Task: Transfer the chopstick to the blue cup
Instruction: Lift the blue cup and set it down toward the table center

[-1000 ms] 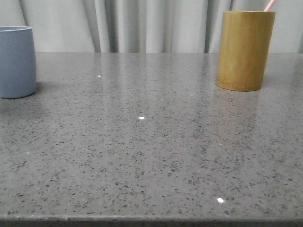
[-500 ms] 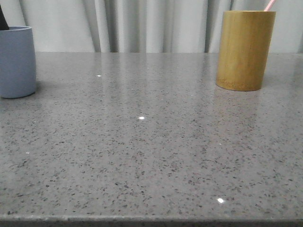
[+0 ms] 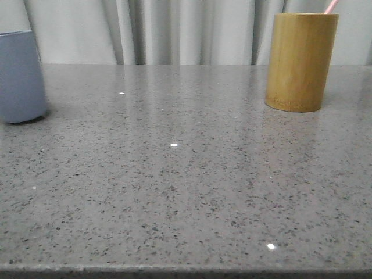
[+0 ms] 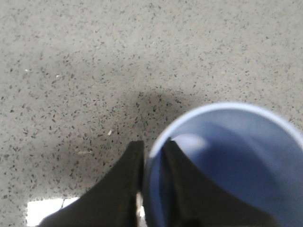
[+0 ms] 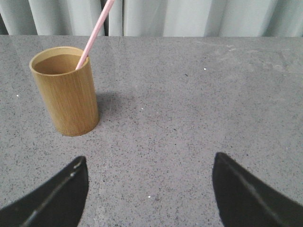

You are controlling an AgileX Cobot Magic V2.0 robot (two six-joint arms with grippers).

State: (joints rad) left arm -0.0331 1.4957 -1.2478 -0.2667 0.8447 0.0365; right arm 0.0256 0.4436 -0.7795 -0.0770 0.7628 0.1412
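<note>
The blue cup stands at the far left of the table, tilted a little with its base partly off the surface. In the left wrist view my left gripper is shut on the cup's rim, one finger outside and one inside the blue cup. A pale pink chopstick stands in the yellow-brown bamboo cylinder; only its tip shows in the front view. My right gripper is open and empty, short of the cylinder. Neither gripper shows in the front view.
The bamboo cylinder stands at the back right of the grey speckled table. Pale curtains hang behind the table's far edge. The table's front edge runs along the bottom of the front view.
A dark fingertip showed at the cup's rim half a second ago. The blue cup has since tilted and shifted slightly, its base lifting on one side. The right side has not changed.
</note>
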